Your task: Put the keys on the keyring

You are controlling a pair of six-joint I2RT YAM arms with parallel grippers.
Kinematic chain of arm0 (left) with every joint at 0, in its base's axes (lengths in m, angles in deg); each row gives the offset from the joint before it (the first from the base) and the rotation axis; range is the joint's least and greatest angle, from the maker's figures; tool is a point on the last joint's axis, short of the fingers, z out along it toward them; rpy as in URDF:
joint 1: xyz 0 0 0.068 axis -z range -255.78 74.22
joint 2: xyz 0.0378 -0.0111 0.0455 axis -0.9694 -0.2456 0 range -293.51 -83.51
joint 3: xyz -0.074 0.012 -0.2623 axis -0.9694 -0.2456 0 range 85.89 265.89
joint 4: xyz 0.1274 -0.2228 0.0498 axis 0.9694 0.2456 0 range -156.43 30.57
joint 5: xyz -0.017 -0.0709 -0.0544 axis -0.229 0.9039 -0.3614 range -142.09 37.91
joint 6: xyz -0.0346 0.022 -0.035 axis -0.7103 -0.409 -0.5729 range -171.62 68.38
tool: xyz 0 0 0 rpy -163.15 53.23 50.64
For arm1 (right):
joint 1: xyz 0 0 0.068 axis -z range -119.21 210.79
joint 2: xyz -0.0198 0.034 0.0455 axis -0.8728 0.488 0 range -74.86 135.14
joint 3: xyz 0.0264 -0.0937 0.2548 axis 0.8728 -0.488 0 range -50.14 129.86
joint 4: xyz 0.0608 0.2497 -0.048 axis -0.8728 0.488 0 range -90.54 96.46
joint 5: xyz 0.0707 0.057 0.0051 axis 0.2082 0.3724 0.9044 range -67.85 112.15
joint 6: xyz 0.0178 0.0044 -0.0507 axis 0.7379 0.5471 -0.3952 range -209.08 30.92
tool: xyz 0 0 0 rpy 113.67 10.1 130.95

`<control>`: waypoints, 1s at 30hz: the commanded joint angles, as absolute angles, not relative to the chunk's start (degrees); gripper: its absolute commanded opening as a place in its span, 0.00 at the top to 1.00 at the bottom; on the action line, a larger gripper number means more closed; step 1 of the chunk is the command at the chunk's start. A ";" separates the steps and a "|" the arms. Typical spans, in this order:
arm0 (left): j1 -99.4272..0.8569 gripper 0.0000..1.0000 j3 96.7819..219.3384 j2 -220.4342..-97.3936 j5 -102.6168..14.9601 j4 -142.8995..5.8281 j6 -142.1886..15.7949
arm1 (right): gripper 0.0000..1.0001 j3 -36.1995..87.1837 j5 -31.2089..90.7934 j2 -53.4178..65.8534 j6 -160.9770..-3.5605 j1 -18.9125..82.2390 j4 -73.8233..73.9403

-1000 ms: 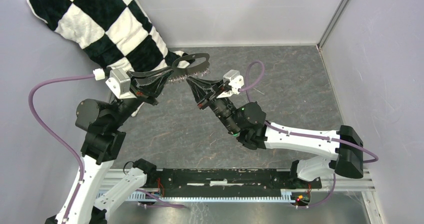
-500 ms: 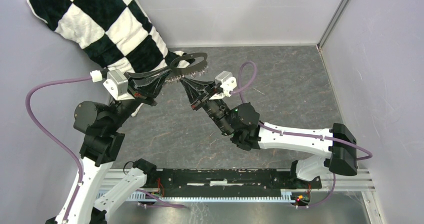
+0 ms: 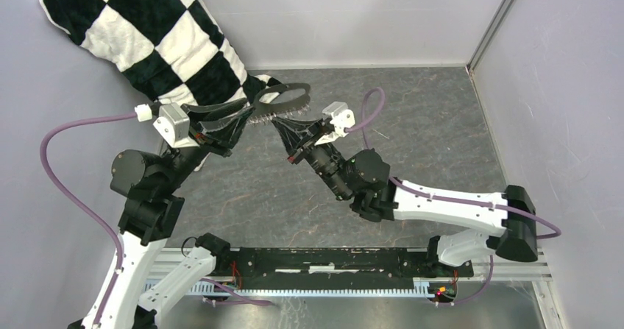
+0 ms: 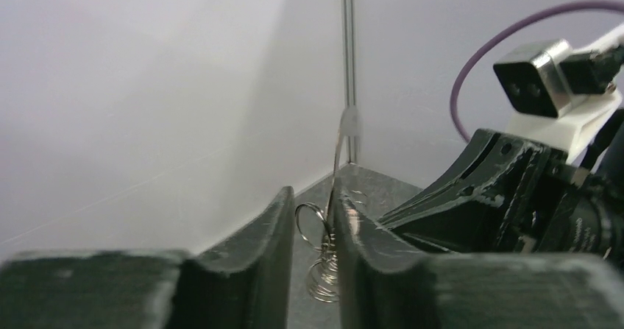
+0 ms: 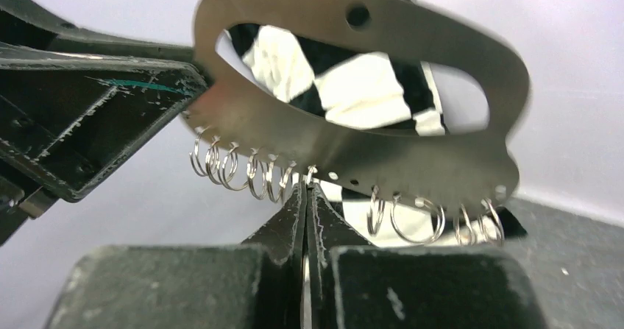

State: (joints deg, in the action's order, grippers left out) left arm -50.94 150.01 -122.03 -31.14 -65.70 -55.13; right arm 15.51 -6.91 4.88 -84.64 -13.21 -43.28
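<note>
**Right claw** (image 5: 305,193): the fingers are pressed flat together. Their tips meet one of the small split rings (image 5: 235,168) strung along the lower rim of the keyring. Whether the tips actually pinch that small ring is hard to tell from this angle.

**Left claw** (image 4: 313,218): the fingers are slightly parted around the end of the keyring nearer the left arm. The thin plate is seen edge-on, lying against one finger with a gap beside it.

**Keyring:** a flat grey loop, up in the air between the two claws, above the far left part of the dark desk (image 3: 412,108).

**Behind:** a black-and-white chequered cloth (image 3: 147,34) rises against the left wall.
</note>
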 commanded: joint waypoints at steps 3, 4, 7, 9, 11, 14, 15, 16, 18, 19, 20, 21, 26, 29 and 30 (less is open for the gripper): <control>-51.00 0.33 147.51 -120.54 -33.49 -66.75 -56.25 | 1.00 23.94 -4.04 0.54 -75.34 -11.35 -9.10; -51.00 0.23 147.33 -120.63 -33.16 -66.75 -55.56 | 1.00 24.98 -1.51 0.56 -73.50 -10.08 -4.28; -51.00 0.07 146.99 -121.00 -31.81 -62.68 -52.33 | 1.00 27.10 6.45 0.68 -66.84 -5.64 9.47; -50.96 0.00 146.73 -121.16 -29.47 -59.71 -48.62 | 1.00 26.92 13.64 0.89 -62.82 -1.86 15.19; -50.97 0.00 145.56 -120.51 -27.40 -58.04 -46.31 | 1.00 25.75 19.53 0.99 -59.99 0.97 19.28; -50.96 0.00 143.06 -118.08 -22.35 -56.01 -42.45 | 1.00 21.17 27.06 -0.37 -56.18 3.69 19.87; -50.99 0.00 142.47 -117.39 -19.46 -54.30 -40.14 | 1.00 19.46 28.97 -1.01 -55.07 4.33 19.31; -51.00 0.00 141.98 -116.64 -16.67 -52.01 -37.33 | 1.00 17.73 31.11 -1.36 -53.58 4.93 18.55; -50.96 0.00 140.84 -114.58 -10.76 -46.56 -29.93 | 1.00 14.38 36.61 -2.31 -49.64 6.66 15.72; -50.99 0.00 140.36 -113.59 -8.29 -43.37 -24.38 | 1.00 12.16 40.36 -2.91 -46.47 8.08 13.08; -50.99 0.01 139.60 -112.60 -6.16 -40.20 -19.57 | 1.00 9.21 45.14 -3.56 -43.38 9.09 9.02; -50.98 0.01 139.00 -111.75 -4.64 -36.97 -15.16 | 1.00 6.72 48.11 -3.97 -39.29 10.17 5.45; -51.00 0.06 136.28 -108.27 -0.35 -22.42 7.21 | 1.00 -10.34 61.16 -4.22 -13.07 12.25 -27.47; -51.00 0.12 133.98 -105.42 1.63 -15.28 19.82 | 1.00 -10.60 63.19 -2.38 -10.10 12.41 -29.46; -51.00 0.15 132.91 -104.31 2.13 -14.21 23.38 | 1.00 -10.17 63.12 -1.97 -9.81 12.36 -29.09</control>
State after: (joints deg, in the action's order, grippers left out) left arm -50.94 135.60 -107.26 -3.47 -26.16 0.09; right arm -11.55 54.62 -2.51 -22.15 12.52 -12.44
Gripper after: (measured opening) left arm 0.890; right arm 0.007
